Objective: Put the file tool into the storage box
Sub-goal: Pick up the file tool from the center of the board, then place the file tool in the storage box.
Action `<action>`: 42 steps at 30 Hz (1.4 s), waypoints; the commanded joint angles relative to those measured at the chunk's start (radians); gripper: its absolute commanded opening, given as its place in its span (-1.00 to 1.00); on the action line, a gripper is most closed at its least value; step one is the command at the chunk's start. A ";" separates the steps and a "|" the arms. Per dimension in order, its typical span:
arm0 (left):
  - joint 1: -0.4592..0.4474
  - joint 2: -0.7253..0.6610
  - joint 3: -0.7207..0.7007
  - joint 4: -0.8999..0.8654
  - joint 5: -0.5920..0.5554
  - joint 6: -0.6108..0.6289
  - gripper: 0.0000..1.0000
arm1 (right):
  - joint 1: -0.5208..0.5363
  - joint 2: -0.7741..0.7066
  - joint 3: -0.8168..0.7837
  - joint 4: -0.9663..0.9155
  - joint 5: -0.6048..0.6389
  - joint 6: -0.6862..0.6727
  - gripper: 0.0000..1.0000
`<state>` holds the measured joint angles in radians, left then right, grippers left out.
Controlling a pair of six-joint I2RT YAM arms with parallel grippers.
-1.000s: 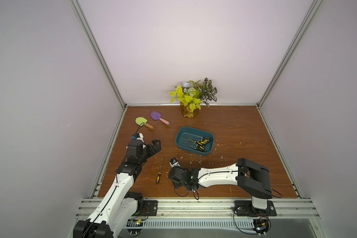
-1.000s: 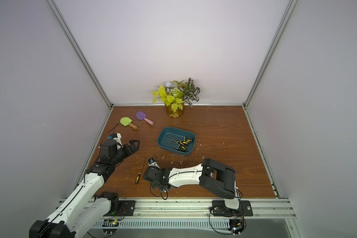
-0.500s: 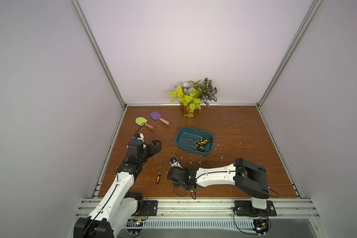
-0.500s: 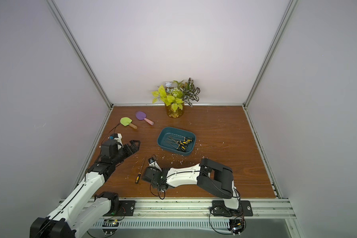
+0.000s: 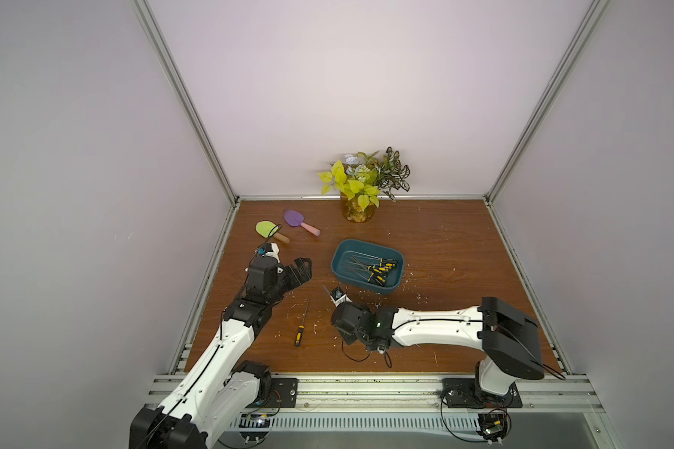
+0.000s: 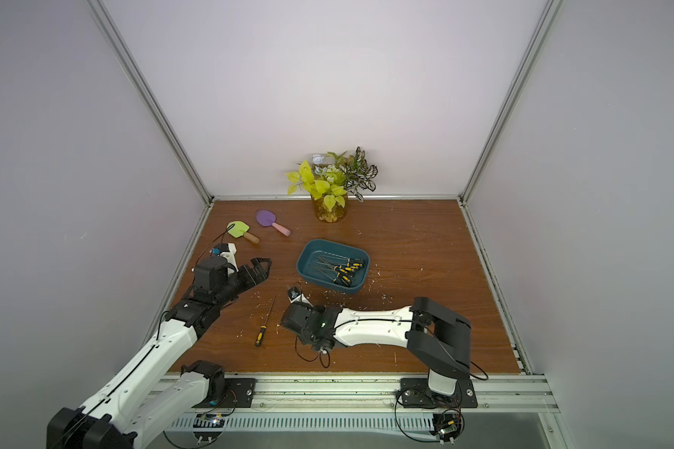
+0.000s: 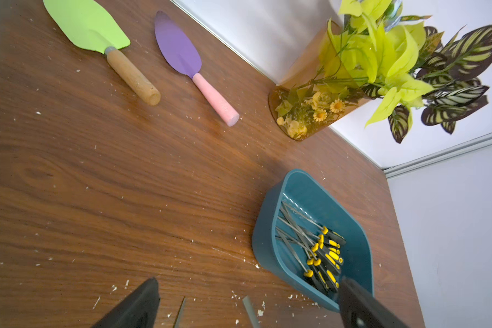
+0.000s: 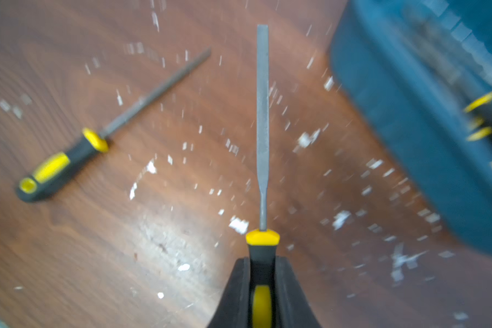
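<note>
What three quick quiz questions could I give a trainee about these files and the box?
1. True or false: the right gripper is shut on the handle of the flat file.
2. Where does the loose file lie? A. in the plant jar; B. on the table, outside the storage box; C. on the green trowel.
3. Fill in: the left gripper is ___.
Key: 1 true; 2 B; 3 open.

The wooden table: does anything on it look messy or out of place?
Yes. White flecks litter the table near the storage box, like spilled shavings. One loose file lies outside it; other files sit inside. The right gripper clamps a flat file.
</note>
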<state>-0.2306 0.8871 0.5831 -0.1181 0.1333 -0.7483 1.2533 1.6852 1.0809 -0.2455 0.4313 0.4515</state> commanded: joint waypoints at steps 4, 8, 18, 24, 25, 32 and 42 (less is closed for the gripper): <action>-0.055 0.010 0.068 -0.013 0.001 -0.022 1.00 | -0.218 -0.208 -0.057 0.133 -0.182 -0.349 -0.80; -0.118 0.076 0.080 0.053 0.065 -0.031 1.00 | -0.354 -0.242 -0.075 0.160 -0.273 -0.508 -0.81; -0.174 0.144 0.029 0.143 0.044 -0.057 1.00 | -0.569 -0.153 -0.080 0.190 -0.436 -0.713 -0.86; -0.174 0.097 0.006 0.132 0.001 -0.049 1.00 | -0.612 -0.058 -0.052 0.186 -0.442 -0.794 -0.88; -0.174 0.094 0.006 0.130 -0.004 -0.048 1.00 | -0.616 -0.040 -0.039 0.174 -0.442 -0.802 -0.88; -0.174 0.100 0.004 0.109 -0.010 -0.039 1.00 | -0.617 0.060 0.023 0.167 -0.359 -0.841 -0.81; -0.174 0.036 -0.068 0.062 -0.050 -0.048 1.00 | -0.617 0.096 0.045 0.199 -0.229 -0.861 -0.42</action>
<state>-0.3969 0.9405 0.5346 -0.0227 0.1059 -0.7998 0.6373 1.7863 1.0885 -0.0719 0.1516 -0.3962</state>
